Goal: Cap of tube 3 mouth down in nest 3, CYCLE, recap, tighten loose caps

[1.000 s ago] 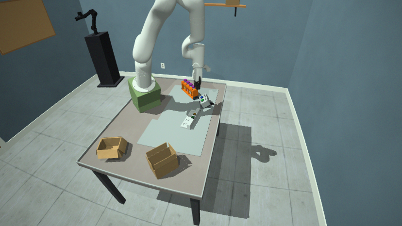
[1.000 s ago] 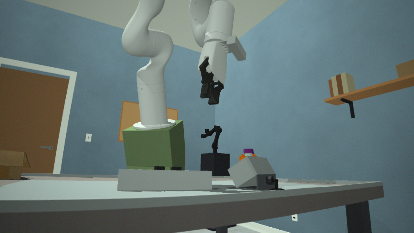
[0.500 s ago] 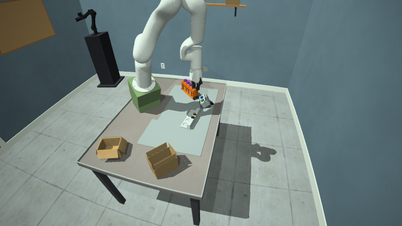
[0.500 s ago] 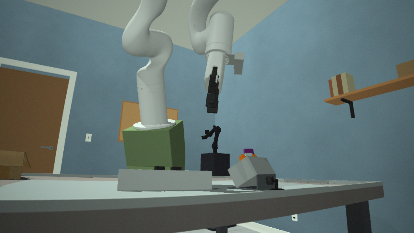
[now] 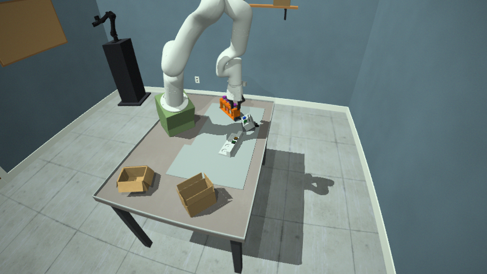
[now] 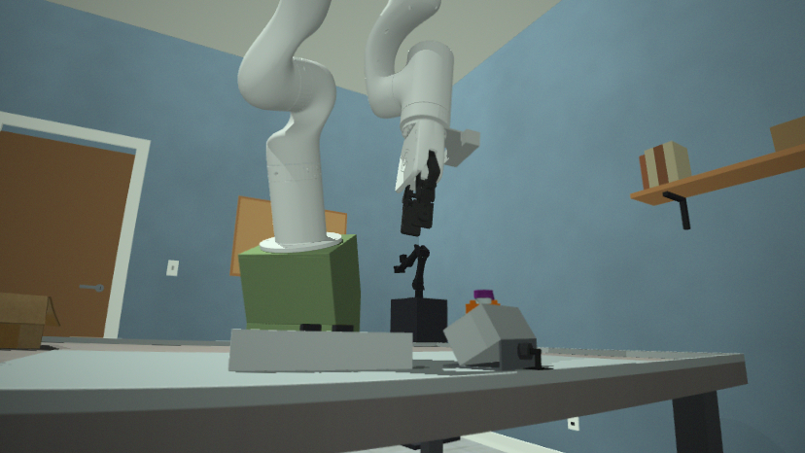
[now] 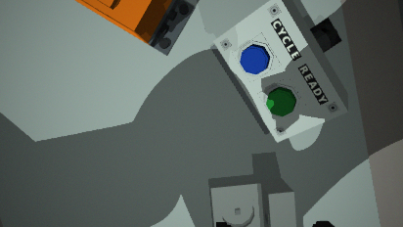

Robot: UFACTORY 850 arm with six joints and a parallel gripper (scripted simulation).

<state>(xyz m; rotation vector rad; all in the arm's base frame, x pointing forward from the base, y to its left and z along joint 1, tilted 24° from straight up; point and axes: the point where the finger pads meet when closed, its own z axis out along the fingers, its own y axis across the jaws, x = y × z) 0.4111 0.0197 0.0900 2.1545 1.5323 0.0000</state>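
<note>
The orange decapping station [image 5: 227, 108] [image 7: 131, 15] stands at the back of the mat, with purple caps on its tubes; one purple cap [image 6: 482, 294] shows behind the key housing. The grey key housing [image 5: 249, 122] [image 6: 488, 335] [image 7: 299, 73] carries the blue CYCLE key [image 7: 254, 59] and the green READY key [image 7: 281, 102]. The white cap tray [image 5: 232, 144] [image 6: 321, 350] [image 7: 234, 205] lies in front of it. My gripper [image 5: 236, 104] [image 6: 415, 227] hangs above the station and the housing, half open and empty. Its fingertips show at the bottom edge of the wrist view.
The arm's green base block [image 5: 175, 117] [image 6: 300, 281] stands at the table's left. Two open cardboard boxes [image 5: 135, 178] [image 5: 196, 193] sit near the front edge. A black pedestal [image 5: 124, 69] [image 6: 418, 318] with a small arm stands on the floor behind.
</note>
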